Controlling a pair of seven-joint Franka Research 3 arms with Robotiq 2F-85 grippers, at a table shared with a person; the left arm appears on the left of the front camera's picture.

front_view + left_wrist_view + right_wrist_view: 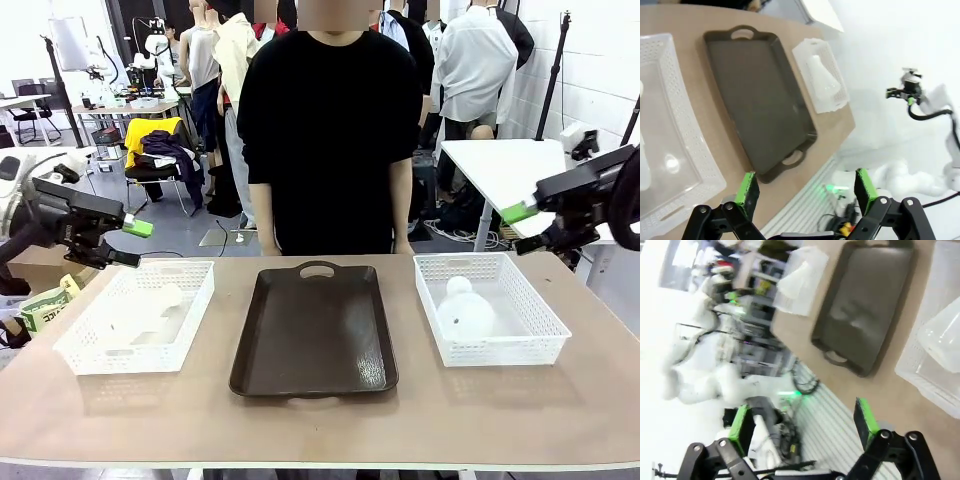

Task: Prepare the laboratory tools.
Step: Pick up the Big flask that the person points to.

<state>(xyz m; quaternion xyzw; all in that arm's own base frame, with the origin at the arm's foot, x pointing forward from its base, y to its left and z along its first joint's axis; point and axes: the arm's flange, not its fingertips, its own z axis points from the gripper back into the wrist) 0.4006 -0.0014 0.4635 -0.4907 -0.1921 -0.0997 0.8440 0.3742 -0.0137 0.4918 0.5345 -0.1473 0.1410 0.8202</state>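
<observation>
Three containers sit in a row on the desk (320, 430). At lower left of the front frame is the left basket (70, 350), white lattice. It holds the left flask (150, 306), a pale, see-through shape with its neck toward the upper right. It is hard to pick out against the basket floor.

In the middle lies the tray (315, 330), dark brown and bare, with one handle at its far end and one at its near end.

At right is the right basket (540, 325). The right flask (466, 314) is inside, in the left half, with its wide round base low in the frame and its narrow neck above. I cannot tell whether it stands or lies.

The left hand (133, 243) hangs at middle left of the frame, above and just outside the left basket's far corner. Its fingers are spread wide and hold nothing. The right hand (522, 228) hangs at middle right, above and beyond the right basket's far corner, also wide and holding nothing. Both wrist views show green pads well apart with the desk far below.

A person (330, 130) in black stands behind the tray at the desk's far edge.
</observation>
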